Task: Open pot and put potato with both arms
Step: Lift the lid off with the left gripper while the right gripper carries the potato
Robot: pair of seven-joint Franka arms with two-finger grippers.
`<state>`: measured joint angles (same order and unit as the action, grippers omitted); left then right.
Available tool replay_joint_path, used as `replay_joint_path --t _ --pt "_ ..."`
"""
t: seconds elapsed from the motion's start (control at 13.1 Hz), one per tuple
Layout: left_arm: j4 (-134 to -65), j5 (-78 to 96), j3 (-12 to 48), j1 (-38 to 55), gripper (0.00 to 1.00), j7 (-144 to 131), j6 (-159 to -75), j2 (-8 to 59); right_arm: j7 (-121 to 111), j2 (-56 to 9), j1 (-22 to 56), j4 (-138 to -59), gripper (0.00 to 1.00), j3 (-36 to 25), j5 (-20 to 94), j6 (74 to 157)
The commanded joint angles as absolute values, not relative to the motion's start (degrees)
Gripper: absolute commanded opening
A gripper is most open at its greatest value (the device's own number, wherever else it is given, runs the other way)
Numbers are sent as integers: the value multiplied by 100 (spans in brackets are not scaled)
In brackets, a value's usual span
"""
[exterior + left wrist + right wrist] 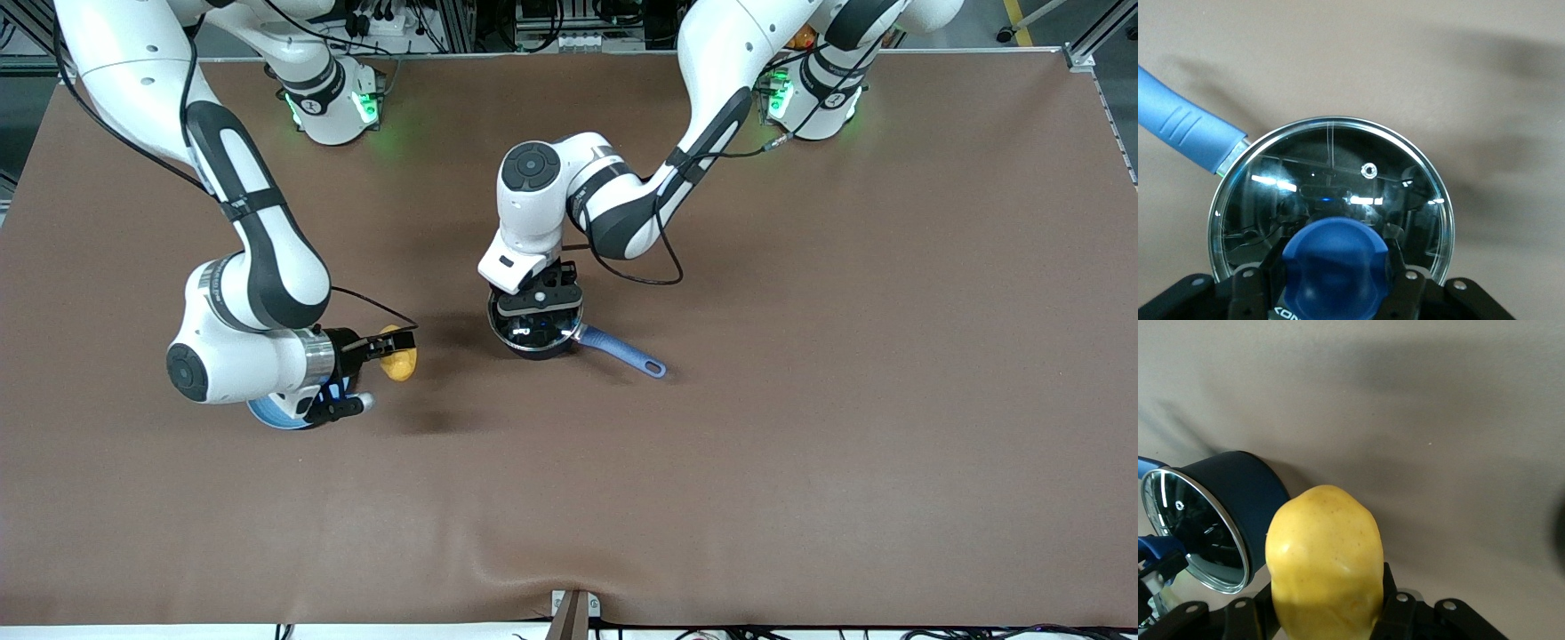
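Note:
The black pot (pixel 526 347) stands mid-table with its glass lid (pixel 1331 173) on and its blue handle (pixel 624 352) pointing toward the left arm's end. My left gripper (pixel 538 309) is directly over the pot. Its fingers are shut on the lid's blue knob (pixel 1335 257). My right gripper (pixel 391 348) holds the yellow potato (pixel 400 363) in the air, over the table beside the pot toward the right arm's end. In the right wrist view the potato (pixel 1325 560) fills the jaws, with the lidded pot (pixel 1238 500) a short way off.
A light-blue plate (pixel 269 416) lies under my right wrist, mostly hidden by the arm. Brown cloth (pixel 800 444) covers the whole table. A small bracket (pixel 573 609) sits at the table edge nearest the front camera.

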<state>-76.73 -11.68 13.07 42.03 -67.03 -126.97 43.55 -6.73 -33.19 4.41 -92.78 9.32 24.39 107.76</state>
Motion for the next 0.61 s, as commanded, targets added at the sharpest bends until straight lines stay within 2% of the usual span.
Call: replay_joint_path --t 0.0,0.3,0.53 --pt "-7620 -1275 1248 4105 0 -6715 -12647 3922 -589 -3217 492 -9369 0 914 2593 10758" --pt "-7699 -1222 1309 3263 0 -6453 -12078 3069 -476 -3217 597 -9369 0 914 2593 10758" --pt "-7699 -1195 1310 2919 0 -6100 -11576 2656 129 -3094 983 -9360 0 905 2593 10837"
